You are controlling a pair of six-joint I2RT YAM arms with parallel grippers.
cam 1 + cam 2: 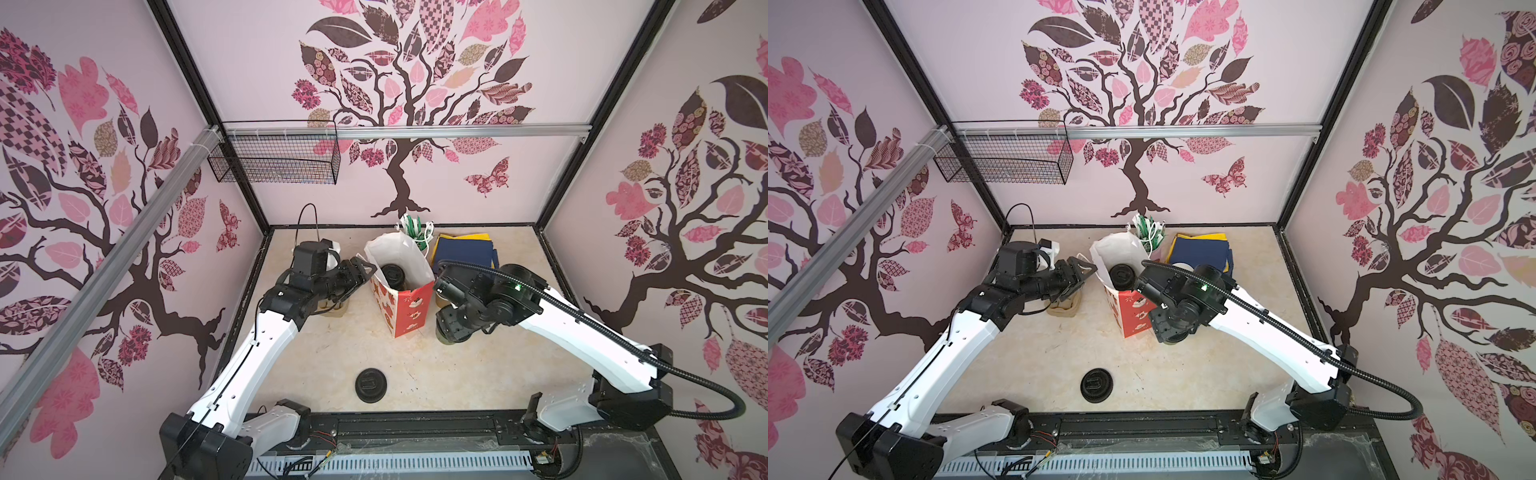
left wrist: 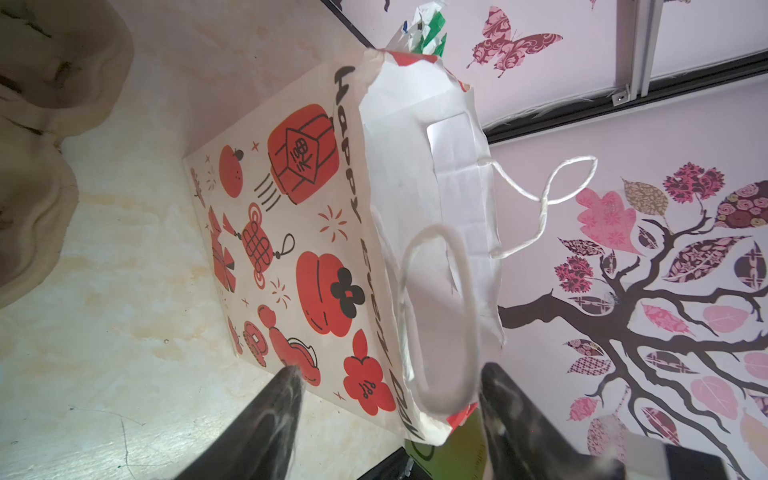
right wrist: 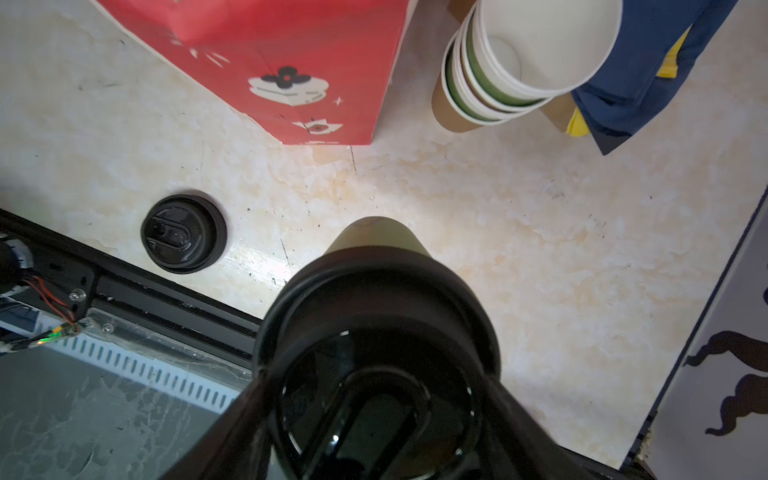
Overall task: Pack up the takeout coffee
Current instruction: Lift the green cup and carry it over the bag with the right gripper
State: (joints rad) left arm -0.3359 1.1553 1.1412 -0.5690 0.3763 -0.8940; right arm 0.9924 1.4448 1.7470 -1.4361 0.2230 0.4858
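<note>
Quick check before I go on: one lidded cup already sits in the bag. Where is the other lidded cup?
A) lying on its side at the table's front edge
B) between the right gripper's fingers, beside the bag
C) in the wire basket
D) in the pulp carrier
B: the right wrist view shows the lidded cup clasped at its black lid by the right gripper, upright beside the red-and-white bag.

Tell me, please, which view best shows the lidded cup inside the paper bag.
Both top views look into the open bag onto the cup's black lid. The left wrist view shows only the bag's walls, the right wrist only its red side.
</note>
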